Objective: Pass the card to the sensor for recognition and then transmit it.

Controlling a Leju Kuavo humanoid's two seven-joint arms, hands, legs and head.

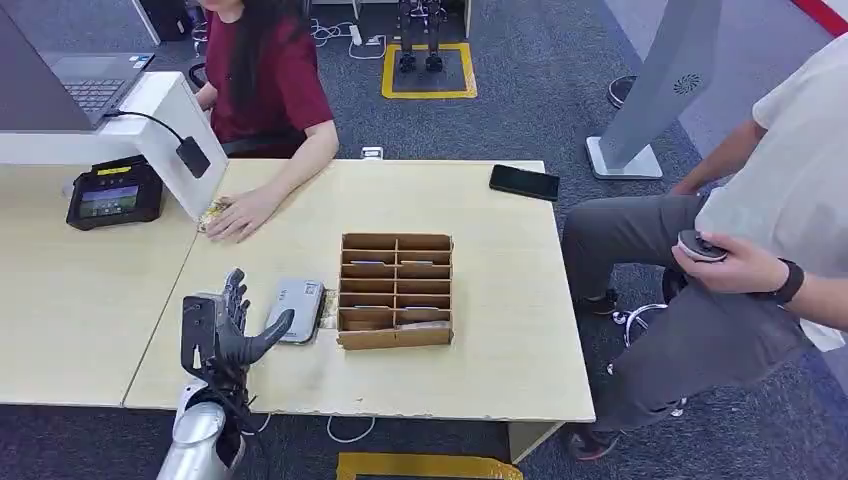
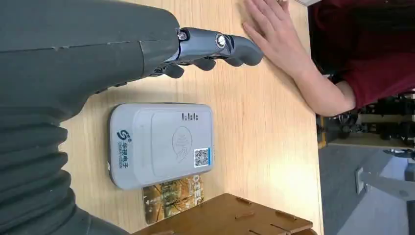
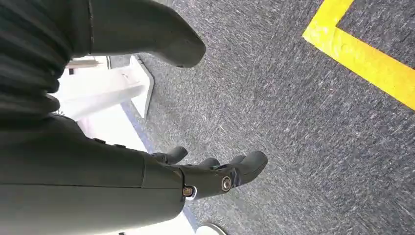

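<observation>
Card (image 2: 172, 199) handling is the step in hand, and it is judged best done by a flat, low approach: the card lies on the counter (image 2: 254, 127), partly tucked under the edge of the grey sensor (image 2: 160, 144) and just beside the wooden organiser (image 2: 230, 215), so it should be slid clear of the sensor before a pinch is attempted, and the organiser wall should not be nudged. Once lifted, the card is best laid squarely over the printed symbol on the sensor's top face.

The left robot hand (image 1: 228, 330) is held above the counter with nothing in it, its fingers spread and raised, its thumb pointed toward the sensor, which lies just beside it. In the left wrist view the fingers (image 2: 215, 46) are seen extended past the sensor's far side, clear of it. The card lies beyond the sensor from this hand, between sensor and organiser. Farther off, a person's hand (image 1: 240, 215) is rested on the counter over a small patterned item, and a payment terminal (image 1: 113, 192) and a phone (image 1: 524, 182) lie well apart.

The right robot hand (image 3: 205, 174) is hung over the grey floor, loosely open and holding nothing.
</observation>
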